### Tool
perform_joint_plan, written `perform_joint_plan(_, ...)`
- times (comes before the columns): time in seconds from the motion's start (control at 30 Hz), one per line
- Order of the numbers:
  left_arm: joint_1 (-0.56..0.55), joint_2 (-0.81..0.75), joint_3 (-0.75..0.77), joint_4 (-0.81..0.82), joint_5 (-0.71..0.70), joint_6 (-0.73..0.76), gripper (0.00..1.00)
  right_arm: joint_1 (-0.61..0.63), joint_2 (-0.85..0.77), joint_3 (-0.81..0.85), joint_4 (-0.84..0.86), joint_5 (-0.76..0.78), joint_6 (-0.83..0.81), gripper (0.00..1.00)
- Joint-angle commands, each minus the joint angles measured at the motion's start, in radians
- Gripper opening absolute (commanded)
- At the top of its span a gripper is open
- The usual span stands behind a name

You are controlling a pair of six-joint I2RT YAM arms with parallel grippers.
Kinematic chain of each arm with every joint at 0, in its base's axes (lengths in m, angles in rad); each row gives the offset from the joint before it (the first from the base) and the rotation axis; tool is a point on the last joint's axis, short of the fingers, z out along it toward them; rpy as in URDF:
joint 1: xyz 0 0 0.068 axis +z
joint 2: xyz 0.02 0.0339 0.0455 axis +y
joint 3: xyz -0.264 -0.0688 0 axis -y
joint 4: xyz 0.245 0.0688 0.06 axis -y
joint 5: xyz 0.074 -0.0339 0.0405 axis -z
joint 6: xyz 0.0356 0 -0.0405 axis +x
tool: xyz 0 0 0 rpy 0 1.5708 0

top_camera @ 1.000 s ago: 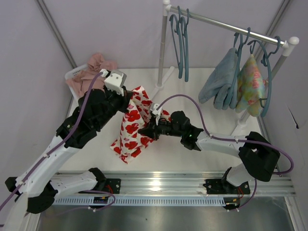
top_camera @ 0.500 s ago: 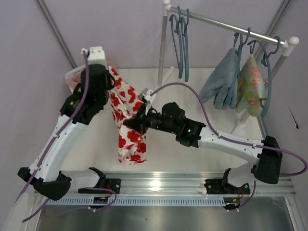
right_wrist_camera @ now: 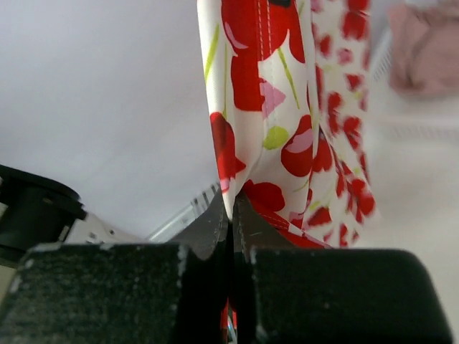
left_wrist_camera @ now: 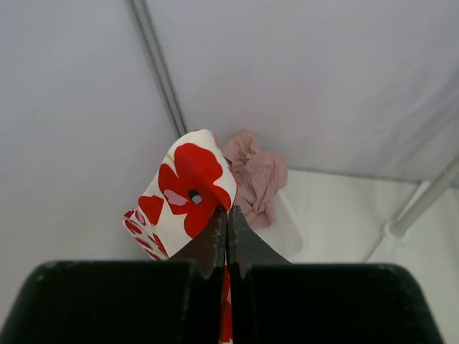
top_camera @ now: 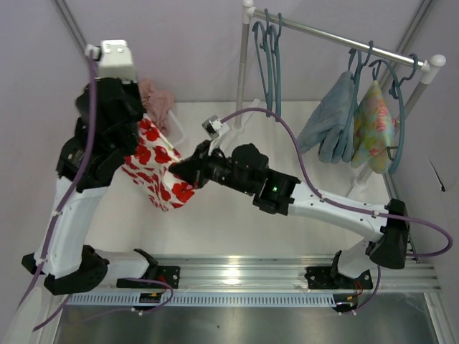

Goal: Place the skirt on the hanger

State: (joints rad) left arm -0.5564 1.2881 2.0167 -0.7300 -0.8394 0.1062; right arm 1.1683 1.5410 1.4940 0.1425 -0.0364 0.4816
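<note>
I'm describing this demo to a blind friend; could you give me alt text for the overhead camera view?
A white skirt with red flowers is held up by two robot grippers: the left gripper pinches its upper edge, the right gripper its side. Behind, a rail carries bare teal hangers and two garments.

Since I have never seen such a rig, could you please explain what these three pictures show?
Two robot arms, left and right, are bolted at a table's near edge. The overhead picture looks down from behind them; the other two come from wrist cameras, each showing its own fingers. The left fingers and right fingers are both shut on the red-flowered skirt, held up between them. At the back, a pink cloth lies in a white basket, and a rail carries empty teal hangers, a blue garment and a flowered green one.
</note>
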Motion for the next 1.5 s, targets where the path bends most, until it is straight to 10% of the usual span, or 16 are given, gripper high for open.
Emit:
perform_joint_plan(0.0,-0.056,0.109,-0.097,-0.012,-0.017,0.064,0.0,0.021,-0.152,-0.17,-0.049,0.117,0.139,0.0)
perform_joint_plan(0.37,-0.24,0.51,-0.343,0.237,0.278,-0.264,0.0,-0.016,-0.572,-0.844,-0.282,0.527,0.485,0.0)
perform_joint_plan(0.77,-0.278,0.763,-0.17,0.564,0.433,-0.482,0.0,-0.188,-0.944,-1.042,-0.503,0.609,0.476,0.0)
perform_joint_plan(0.93,-0.263,0.651,-0.295,0.573,0.418,-0.474,0.0,-0.202,-0.886,-0.979,-0.411,0.474,0.376,0.0)
perform_joint_plan(1.2,-0.059,0.057,-0.723,0.56,0.481,-0.491,0.0,0.048,-0.593,-0.62,-0.225,0.458,0.172,0.0)
perform_joint_plan(1.47,0.104,-0.147,-0.501,0.27,0.442,-0.366,0.0,0.166,-0.199,-0.072,-0.334,0.461,0.086,0.0)
